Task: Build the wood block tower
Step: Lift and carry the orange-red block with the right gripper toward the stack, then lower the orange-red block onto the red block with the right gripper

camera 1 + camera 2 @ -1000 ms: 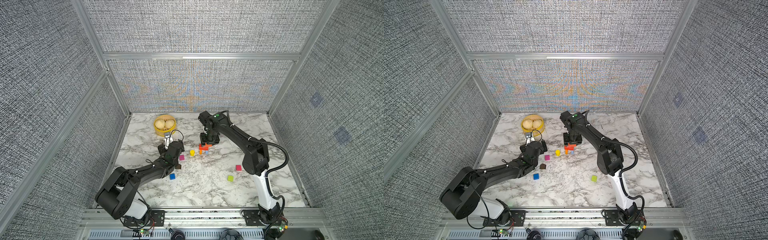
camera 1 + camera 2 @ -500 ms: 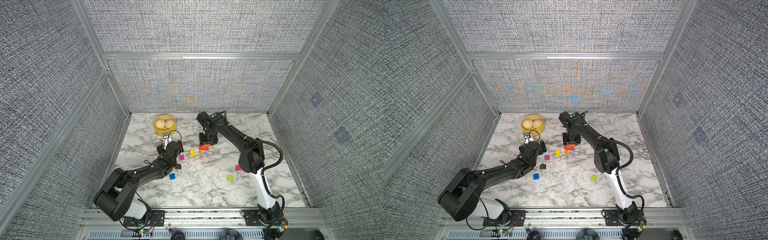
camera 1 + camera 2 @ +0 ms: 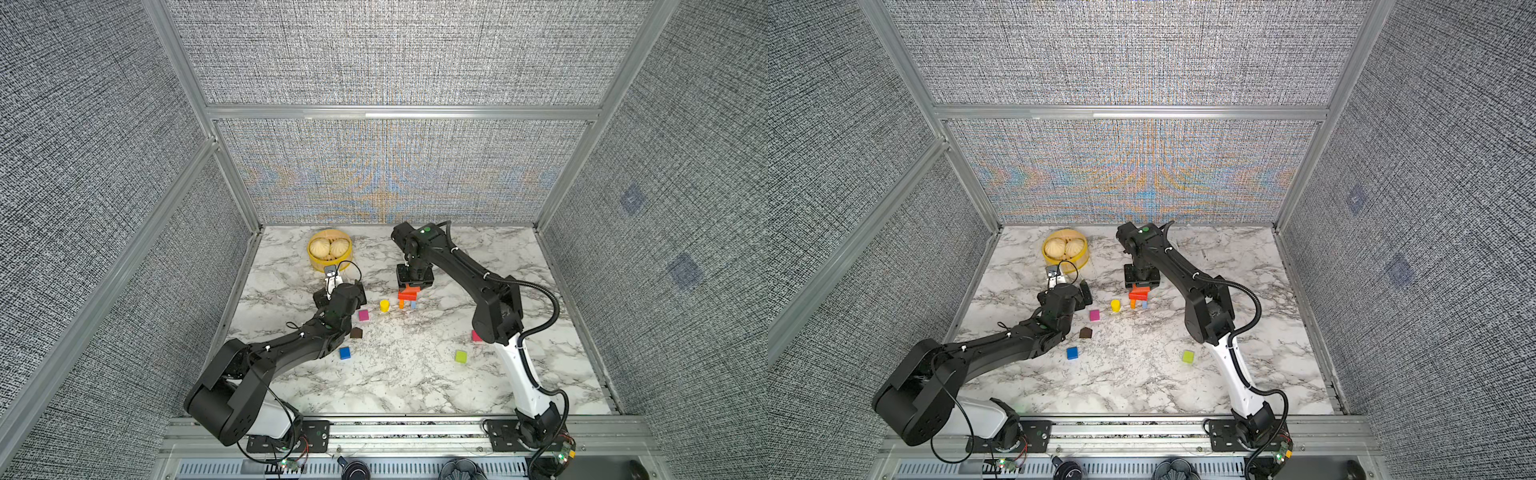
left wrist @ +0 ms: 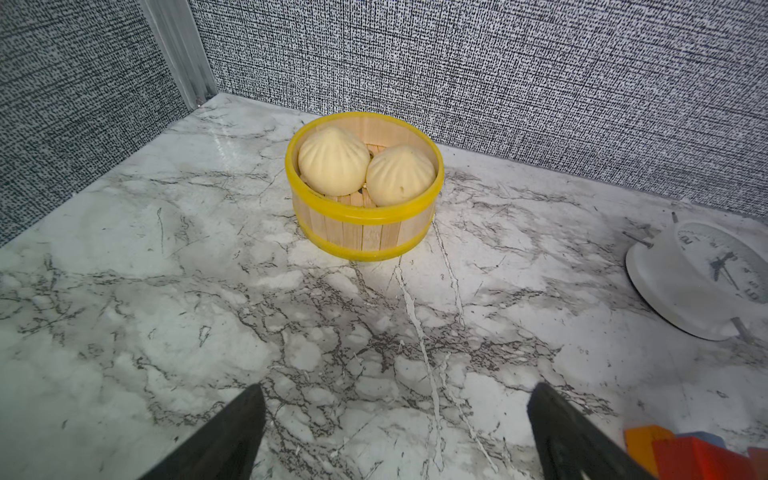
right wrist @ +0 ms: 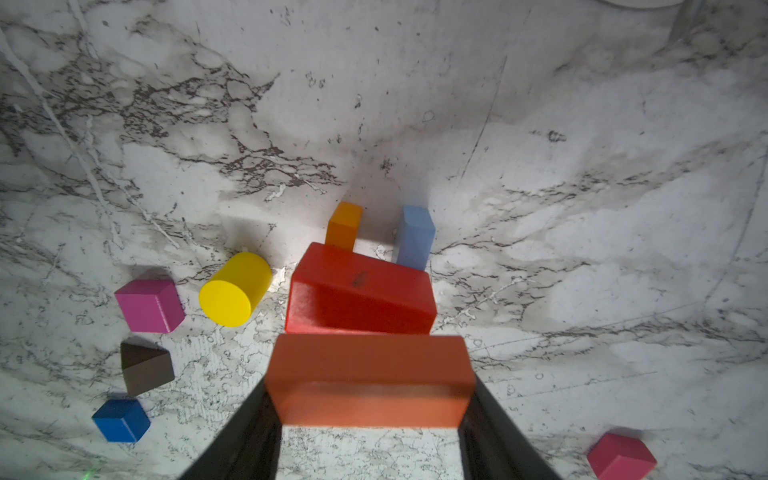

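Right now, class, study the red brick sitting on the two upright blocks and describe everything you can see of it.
The red brick is a rectangular block that looks like glossy painted wood, with a small dark scuff on its back face. It lies across an upright orange block and an upright light-blue block, which lift it off the marble table. Just above it the right gripper holds an orange brick. Whether that brick touches it cannot be told.
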